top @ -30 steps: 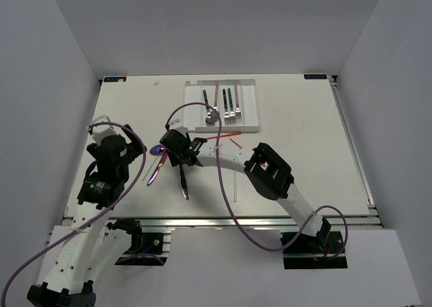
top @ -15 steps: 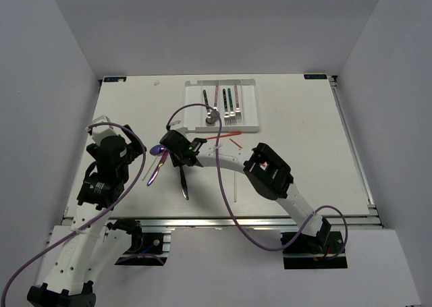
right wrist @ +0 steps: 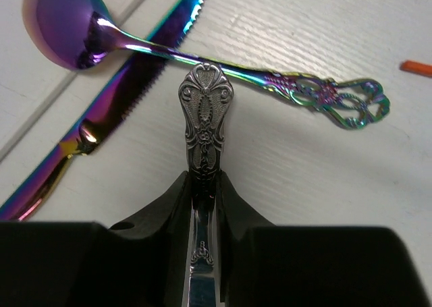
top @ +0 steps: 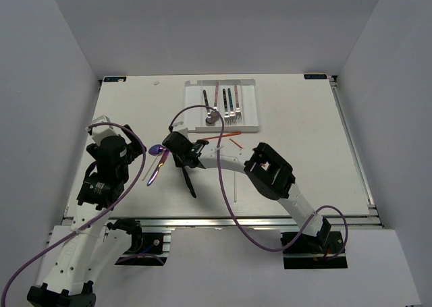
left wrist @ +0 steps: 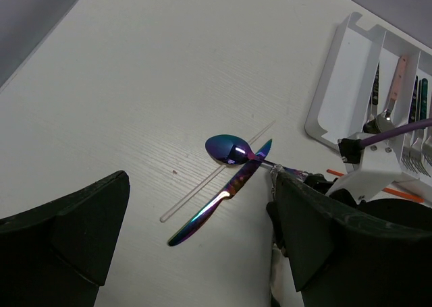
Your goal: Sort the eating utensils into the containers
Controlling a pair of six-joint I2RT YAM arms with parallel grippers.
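My right gripper [right wrist: 202,187] is closed tight on the ornate handle of the silver knife [right wrist: 204,111], which it holds over the table just beside the iridescent spoon [right wrist: 57,23] and well apart from the white tray [top: 248,111], and since the knife is stiff, smooth metal, I judge that this mid-handle hold can slip or swing.

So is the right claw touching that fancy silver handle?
Touching. The right wrist view shows the right gripper pinching the ornate silver utensil by its handle from both sides, with no gap.
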